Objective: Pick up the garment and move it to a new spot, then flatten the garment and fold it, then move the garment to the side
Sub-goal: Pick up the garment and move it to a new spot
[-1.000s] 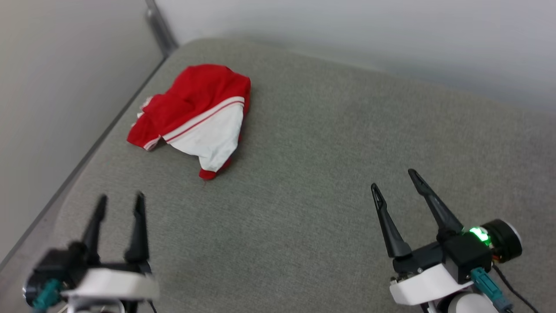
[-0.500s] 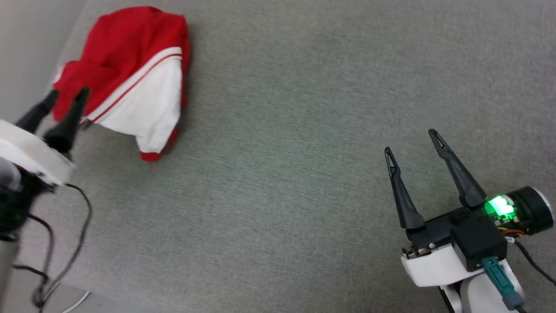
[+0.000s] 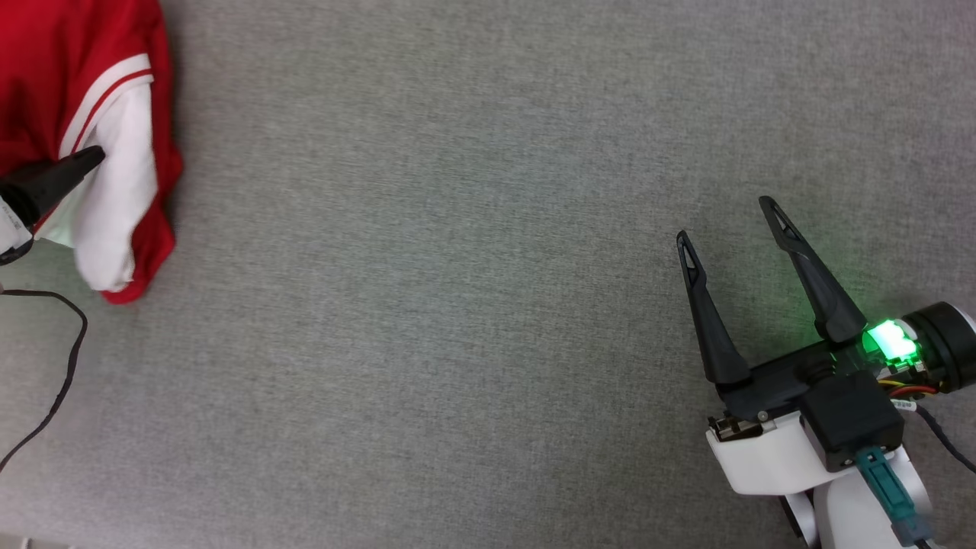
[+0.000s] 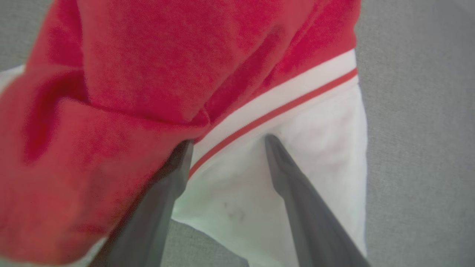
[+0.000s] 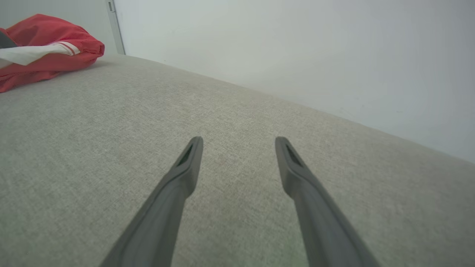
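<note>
The garment (image 3: 114, 191) is a crumpled red shirt with a white sleeve and a red-and-white striped trim, lying at the far left edge of the head view. One dark finger (image 3: 65, 171) of my left gripper reaches over its white part there. In the left wrist view my left gripper (image 4: 228, 140) is open, its tips straddling the striped trim of the garment (image 4: 148, 74), low over the cloth or touching it. My right gripper (image 3: 724, 219) stands open over bare cushion at the lower right, far from the shirt. Seen past the open right gripper (image 5: 239, 139), the garment (image 5: 48, 48) lies at the upper left.
A grey fabric cushion (image 3: 457, 305) carries everything. A pale wall (image 5: 297, 55) runs along its far edge, with a metal strip (image 5: 115, 29) in the corner behind the shirt. A black cable (image 3: 61, 366) loops over the cushion at the left.
The head camera has tilted down and swung, shifting the shirt to the left edge. My left gripper has reached forward from the near left onto the shirt. The right gripper has moved lower.
</note>
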